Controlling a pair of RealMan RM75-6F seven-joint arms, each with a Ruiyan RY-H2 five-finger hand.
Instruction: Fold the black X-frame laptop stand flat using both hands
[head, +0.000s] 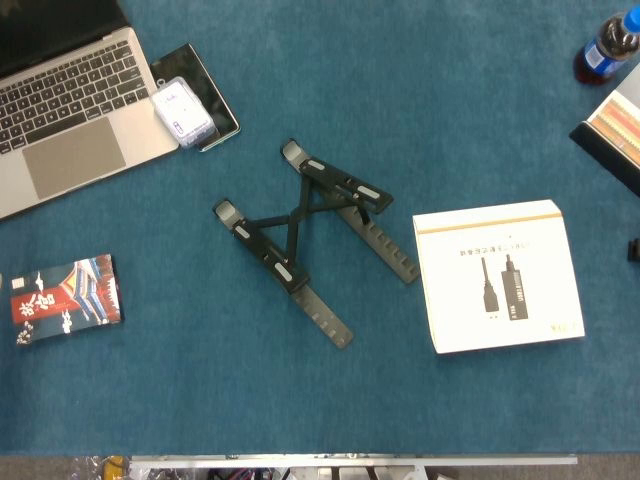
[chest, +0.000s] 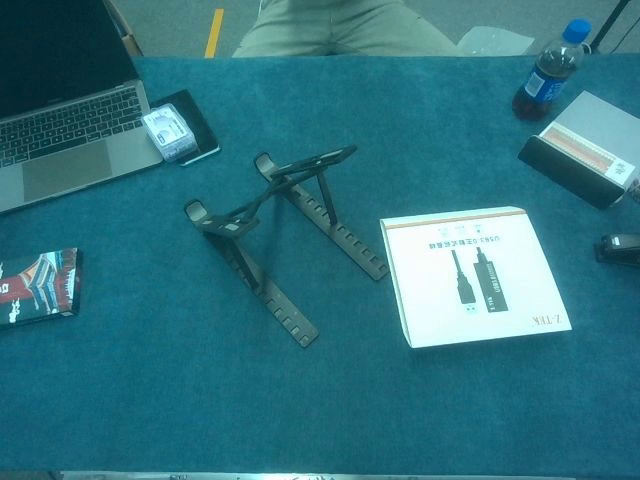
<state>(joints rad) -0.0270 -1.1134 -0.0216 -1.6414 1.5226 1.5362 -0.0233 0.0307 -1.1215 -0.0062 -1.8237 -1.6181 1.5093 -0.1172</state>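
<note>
Stand (head: 300, 240) sits open mid-bench, just left of the white box (head: 497, 275), untouched; neither hand in view, fingers' state unknown; folding not begun, next both hands must reach its rails

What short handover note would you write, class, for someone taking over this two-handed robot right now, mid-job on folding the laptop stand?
Hands: neither the left nor the right hand shows in either view.
Things: the black X-frame laptop stand sits unfolded mid-table on the blue cloth, its slotted rails spread, its crossed arms raised in the chest view. A white flat box lies beside it, apart.
Done: nothing; the stand is untouched.
Left: bring both hands in, grip the stand, fold it flat.
</note>
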